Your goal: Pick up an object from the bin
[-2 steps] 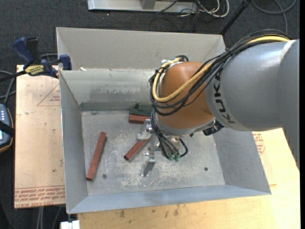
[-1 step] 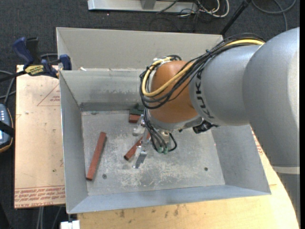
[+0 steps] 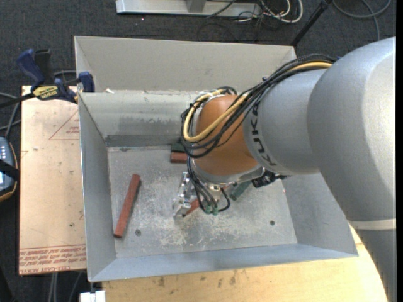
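1. Gripper (image 3: 186, 204): low over the floor of the grey bin (image 3: 94, 187), near its middle; whether spread or pinching cannot be told.
2. Small reddish piece (image 3: 192, 205): at the gripper's tip; contact unclear.
3. Long red-brown bar (image 3: 127, 205): flat on the floor, left, well apart.
4. Red-brown block (image 3: 177, 158): by the back wall, partly hidden.

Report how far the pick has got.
Done: the tool is down at the floor of the bin, near its middle. In hand: a small reddish bit shows at its tip; a grip cannot be confirmed. Left: lifting a thing out. The long reddish-brown stick lies untouched at left.
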`<move>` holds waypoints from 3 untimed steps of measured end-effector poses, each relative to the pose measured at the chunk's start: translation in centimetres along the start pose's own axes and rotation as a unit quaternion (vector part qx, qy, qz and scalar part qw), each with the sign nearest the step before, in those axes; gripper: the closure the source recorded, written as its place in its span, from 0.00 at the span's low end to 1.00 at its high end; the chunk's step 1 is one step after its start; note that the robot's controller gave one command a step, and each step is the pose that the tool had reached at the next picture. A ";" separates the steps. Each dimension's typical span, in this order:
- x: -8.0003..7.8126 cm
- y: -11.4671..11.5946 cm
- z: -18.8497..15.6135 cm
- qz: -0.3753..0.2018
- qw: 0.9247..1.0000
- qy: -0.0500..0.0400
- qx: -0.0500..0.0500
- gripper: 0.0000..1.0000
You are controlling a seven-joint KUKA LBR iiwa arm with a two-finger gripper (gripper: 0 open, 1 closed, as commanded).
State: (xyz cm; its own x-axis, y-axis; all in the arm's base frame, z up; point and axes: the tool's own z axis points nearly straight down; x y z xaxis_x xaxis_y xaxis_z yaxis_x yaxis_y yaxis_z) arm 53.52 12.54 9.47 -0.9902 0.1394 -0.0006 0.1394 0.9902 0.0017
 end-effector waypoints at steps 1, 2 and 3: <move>0.0 0.0 0.0 0.000 1.000 0.000 0.000 1.00; -1.1 5.3 0.0 -0.048 0.999 -0.001 -0.001 0.00; -1.1 5.2 0.0 -0.047 0.999 -0.001 0.000 0.00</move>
State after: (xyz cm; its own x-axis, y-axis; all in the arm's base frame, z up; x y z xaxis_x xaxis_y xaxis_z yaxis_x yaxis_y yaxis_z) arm 55.32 17.58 9.43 -0.9990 0.0452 -0.0020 0.0452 0.9990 0.0017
